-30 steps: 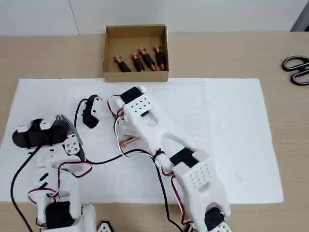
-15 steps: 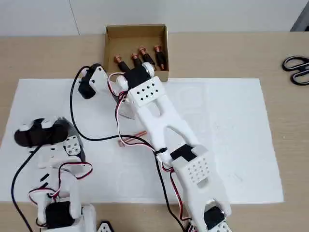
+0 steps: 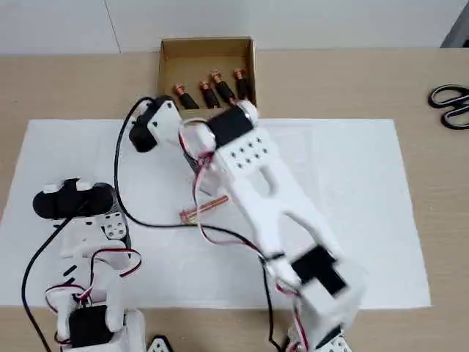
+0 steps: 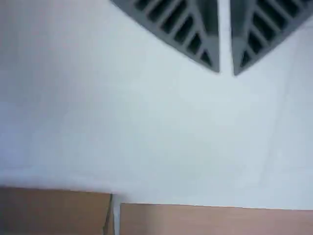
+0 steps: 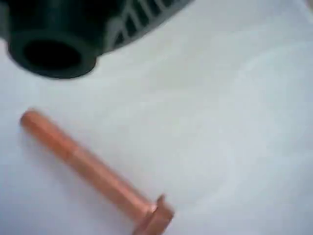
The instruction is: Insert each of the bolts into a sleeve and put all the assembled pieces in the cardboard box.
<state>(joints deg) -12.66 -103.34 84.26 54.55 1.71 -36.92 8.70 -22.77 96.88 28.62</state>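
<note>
A copper bolt [image 3: 204, 209] [image 5: 95, 171] lies flat on the white paper sheet [image 3: 352, 191], beside my right arm. My right gripper [image 5: 73, 34] is shut on a black sleeve [image 5: 51, 46], holding it just above the paper near the bolt's plain end; the sleeve's open bore faces the camera. The cardboard box [image 3: 167, 77] stands at the back with several assembled pieces [image 3: 212, 92] inside. My left gripper [image 4: 225, 54] hovers over bare paper at the left about midway between the sheet's front and back edges, fingers nearly together with nothing between them.
Scissors [image 3: 451, 105] lie at the far right of the table. Black cables [image 3: 121, 191] trail across the paper between the two arms. The right arm [image 3: 264, 191] lies diagonally over the middle of the sheet.
The right arm has stretched farther toward the box and swung a little right, carrying the sleeve. The bolt now lies uncovered on the paper. The left arm has hardly moved.
</note>
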